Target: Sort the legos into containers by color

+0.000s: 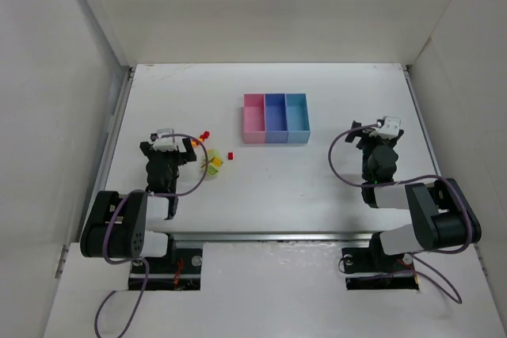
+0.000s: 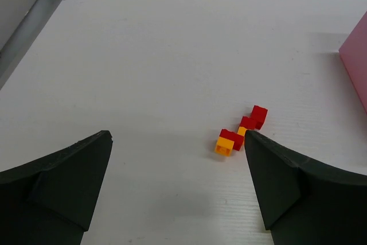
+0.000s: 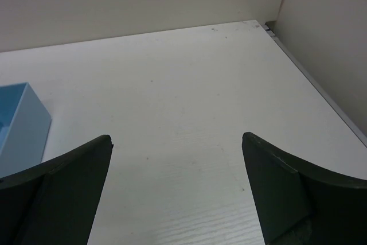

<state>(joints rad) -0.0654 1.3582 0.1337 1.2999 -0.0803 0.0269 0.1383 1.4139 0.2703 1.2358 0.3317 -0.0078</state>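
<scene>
**Left wrist view: legos sitting just off one fingertip, nothing grabbed**

Your left gripper [image 2: 178, 137] has its jaws spread wide with nothing in them. A little chain of legos [image 2: 239, 132] lies just past the tip of the finger on the picture's right, outside the gap rather than in it. You can count three red bricks and one orange-yellow one, touching in a crooked diagonal line. Another yellowish bit sits right against that fingertip. They're glossy, blocky plastic, and the fingers are matte black wedges.

From the top camera, a few loose bricks [image 1: 212, 165] in yellow and lime sit closer to the near edge. A lone red brick [image 1: 230, 155] lies toward the middle of the worktop [image 1: 317, 187], which is white with a faint grain. The containers [image 1: 275, 117] are three joined open-top bins, pink, purple-blue and light blue, toward the far edge around the middle.

Your right gripper [image 3: 175, 139] is gaping wide too and holding nothing. It's over on the right side, with the light blue bin [image 3: 20, 124] off to its left.
</scene>
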